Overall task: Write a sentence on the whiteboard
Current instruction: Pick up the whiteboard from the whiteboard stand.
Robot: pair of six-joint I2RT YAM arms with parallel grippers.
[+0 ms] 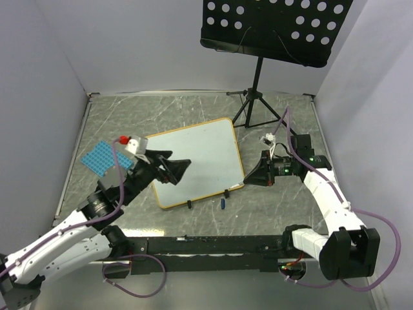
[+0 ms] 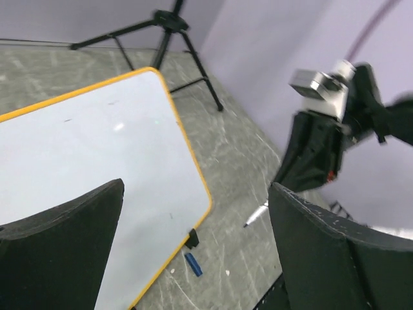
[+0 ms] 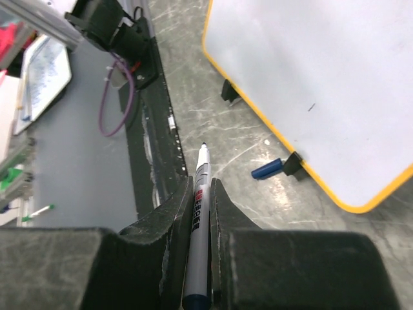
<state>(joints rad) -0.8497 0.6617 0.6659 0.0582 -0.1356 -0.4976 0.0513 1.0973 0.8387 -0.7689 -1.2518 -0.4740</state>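
Both arms reach in from the near edge: the left arm point(image 1: 64, 239) leans toward the middle and the right arm point(image 1: 329, 194) bends back along the right edge. On the grey marbled tabletop point(image 1: 161, 110), a black perforated stand point(image 1: 277, 26) rises at the far edge, right of centre. The whiteboard point(image 1: 200, 155) lies flat mid-table, turned askew, its face white with only a few faint specks. A blue dotted pad point(image 1: 103, 158) sits near the left edge. The left gripper point(image 1: 175, 166) hangs over the board's near-left part, its fingers spread wide and holding nothing. The right gripper point(image 1: 255, 175), just off the board's right side, pinches a marker point(image 3: 199, 213) (uncapped, tip bare). A blue cap point(image 1: 221, 204) lies beside a clip foot point(image 3: 293, 161) on the board's near side.
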